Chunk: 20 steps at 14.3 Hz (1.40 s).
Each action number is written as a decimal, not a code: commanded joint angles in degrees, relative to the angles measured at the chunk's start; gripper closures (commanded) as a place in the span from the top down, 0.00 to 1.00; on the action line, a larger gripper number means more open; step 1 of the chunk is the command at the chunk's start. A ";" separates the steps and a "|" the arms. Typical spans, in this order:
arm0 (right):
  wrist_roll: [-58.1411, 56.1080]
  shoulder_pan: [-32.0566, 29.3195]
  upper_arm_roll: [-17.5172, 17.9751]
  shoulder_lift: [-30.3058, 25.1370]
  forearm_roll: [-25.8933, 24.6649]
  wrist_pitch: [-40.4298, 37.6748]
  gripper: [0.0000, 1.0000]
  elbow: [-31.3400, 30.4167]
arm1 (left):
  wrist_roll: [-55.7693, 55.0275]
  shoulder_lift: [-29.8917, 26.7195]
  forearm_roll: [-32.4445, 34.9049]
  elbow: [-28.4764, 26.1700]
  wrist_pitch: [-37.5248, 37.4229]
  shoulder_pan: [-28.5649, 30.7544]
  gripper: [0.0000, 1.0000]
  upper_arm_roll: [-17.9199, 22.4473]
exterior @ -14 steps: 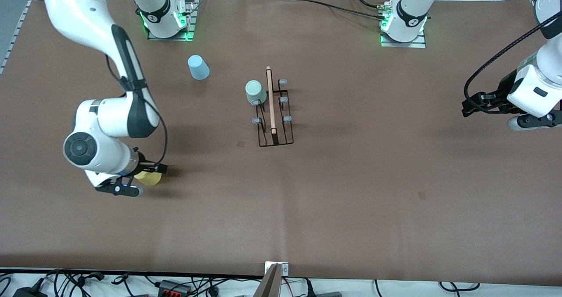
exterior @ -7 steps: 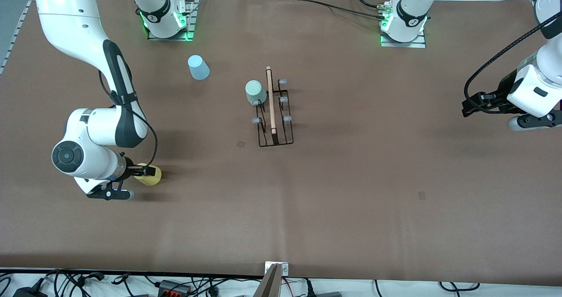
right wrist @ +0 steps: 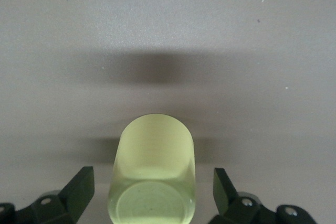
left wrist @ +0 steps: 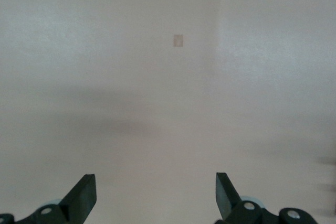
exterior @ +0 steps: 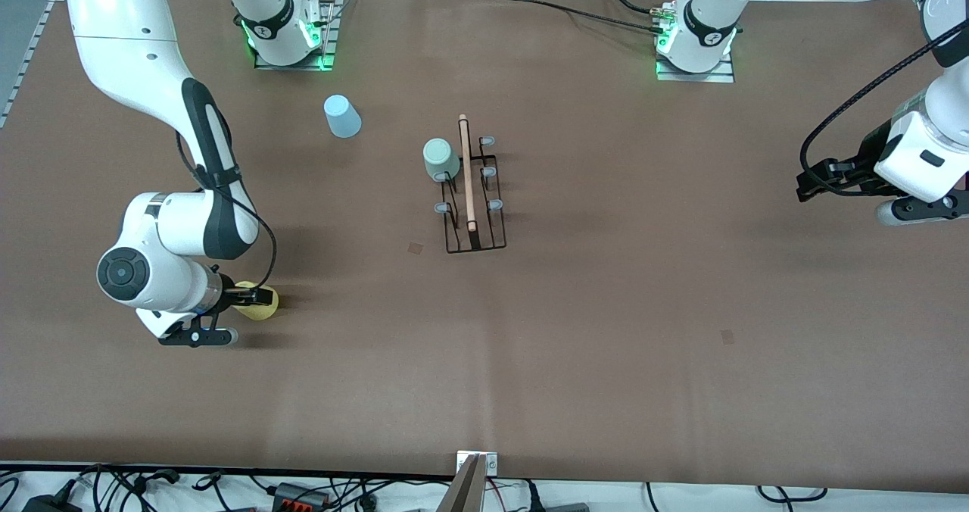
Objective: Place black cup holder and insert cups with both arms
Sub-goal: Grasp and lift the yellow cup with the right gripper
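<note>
Jaws of the right gripper (exterior: 253,297) stand wide open at lower left of the front view, flanking the yellow cup (right wrist: 152,174), which stands upside down on the table (exterior: 606,330) between them without contact. Jaws of the left gripper (left wrist: 152,198) are likewise wide open and empty; that arm waits at the frame's right edge. At centre stands the black cup holder (exterior: 473,194), the mint cup (exterior: 440,159) on 1 peg. Upper left, the blue cup (exterior: 342,116) stands separately.

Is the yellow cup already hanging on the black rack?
No, the yellow cup sits on the table between the open fingers of the right tool, away from the rack.
</note>
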 commanded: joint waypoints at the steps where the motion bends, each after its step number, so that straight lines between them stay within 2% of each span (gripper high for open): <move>1: -2.52 -1.25 0.73 0.97 1.74 -0.19 1.00 1.39 | 1.10 -1.24 0.21 -0.66 -0.51 -0.30 1.00 0.41; 2: -2.35 -1.25 0.73 0.97 1.83 -0.10 0.93 1.39 | 1.10 -1.24 0.21 -0.66 -0.51 -0.30 1.00 0.41; 5: -2.52 -1.25 0.73 0.88 2.01 -0.28 0.50 1.48 | 1.10 -1.24 0.21 -0.66 -0.51 -0.30 1.00 0.41; 6: -2.52 -1.16 0.73 0.71 2.01 -0.63 0.40 1.57 | 1.10 -1.24 0.21 -0.66 -0.51 -0.30 1.00 0.41; 9: -2.61 -0.64 1.25 -0.78 2.01 -2.81 0.25 1.65 | 1.10 -1.24 0.21 -0.66 -0.51 -0.30 1.00 0.49; 13: 0.45 0.76 7.83 -8.24 1.75 -11.59 0.23 1.66 | 1.10 -1.24 0.21 -0.66 -0.51 -0.30 1.00 0.58; 15: 6.15 4.62 8.55 -9.31 1.39 -14.42 0.23 3.75 | 1.10 -1.24 0.21 -0.66 -0.51 -0.30 1.00 0.58; 18: 16.07 10.16 8.55 -9.31 1.92 -22.05 0.24 11.74 | 1.10 -1.24 0.21 -0.48 -0.60 -0.30 1.00 0.58; 20: 23.37 15.77 8.46 -9.31 1.83 -23.30 0.24 13.87 | 1.10 -1.24 0.21 -0.39 -0.86 -0.30 1.00 0.58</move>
